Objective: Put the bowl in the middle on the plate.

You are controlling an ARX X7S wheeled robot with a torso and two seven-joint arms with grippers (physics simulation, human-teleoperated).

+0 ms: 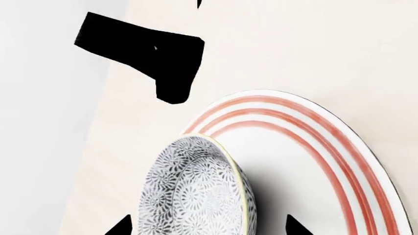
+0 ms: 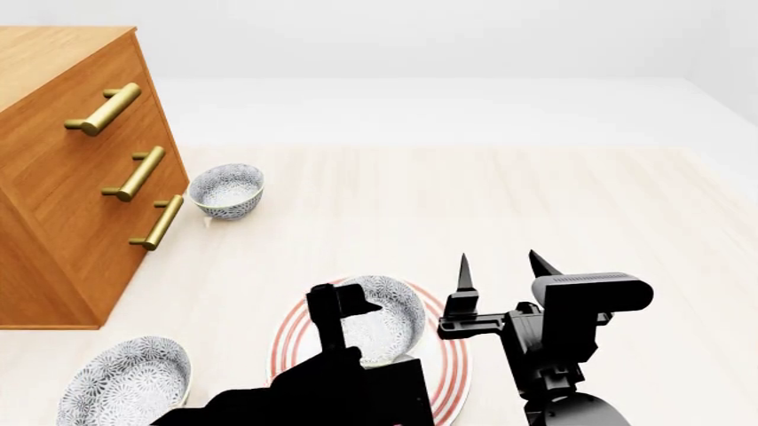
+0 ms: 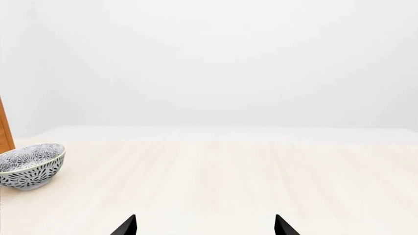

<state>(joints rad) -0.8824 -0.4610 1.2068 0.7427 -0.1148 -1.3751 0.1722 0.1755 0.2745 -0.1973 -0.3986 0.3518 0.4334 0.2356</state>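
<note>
Honey-brown wood fills the left of my head view: a chest of drawers (image 2: 71, 169) with three brass bar handles. Just beside its lower handle sits a small speckled ceramic bowl (image 2: 226, 190), grey-blue on white; the right wrist view catches the same bowl (image 3: 29, 165) on the pale wooden floor (image 2: 498, 213). A second look-alike bowl (image 2: 126, 381) lies near the lower left corner, in front of the chest.

Moving right, the small round deep ceramic bowl with dense grey-blue floral speckle (image 2: 382, 317) rests on the wide flat white plate ringed in concentric red bands (image 2: 452, 379), towards its far side rather than centred. From the left wrist view, the bowl (image 1: 196, 196) shows a thin pale rim and petal-like sprigs covering its inside, and the plate (image 1: 313, 147) curves out beyond it. My left gripper (image 2: 343, 306) is at the bowl's near rim; its fingertips are spread in the wrist view, the bowl between them.

Further right, the right gripper (image 2: 503, 271) hovers clear of the plate with its pointed fingers parted, holding nothing.
</note>
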